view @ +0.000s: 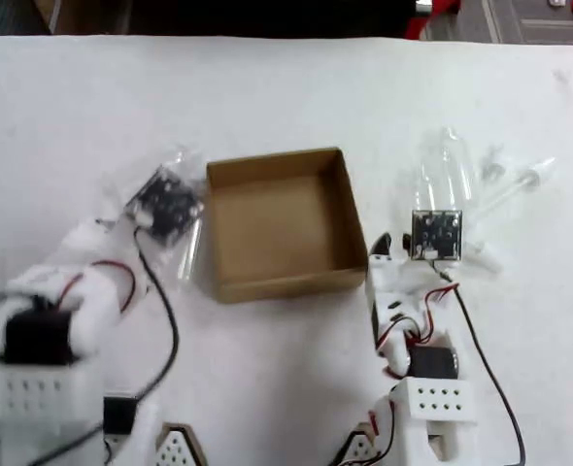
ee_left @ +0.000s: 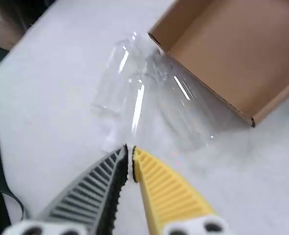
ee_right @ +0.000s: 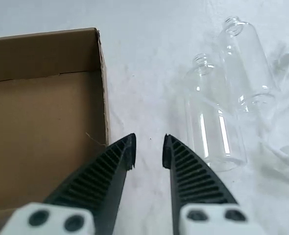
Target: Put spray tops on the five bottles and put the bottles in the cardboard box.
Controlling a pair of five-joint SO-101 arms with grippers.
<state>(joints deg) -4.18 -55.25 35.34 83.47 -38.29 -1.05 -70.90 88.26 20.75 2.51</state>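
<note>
Just ahead of the closed, empty left gripper (ee_left: 130, 149), a clear plastic bottle (ee_left: 125, 83) lies on its side beside the brown cardboard box (ee_left: 232, 44).

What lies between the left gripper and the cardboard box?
Clear bottles lie on their sides between the left gripper and the cardboard box, as the left wrist view shows.

Bright diffuse light, faint shadows, glints on bottles (ee_left: 134, 103)
</note>
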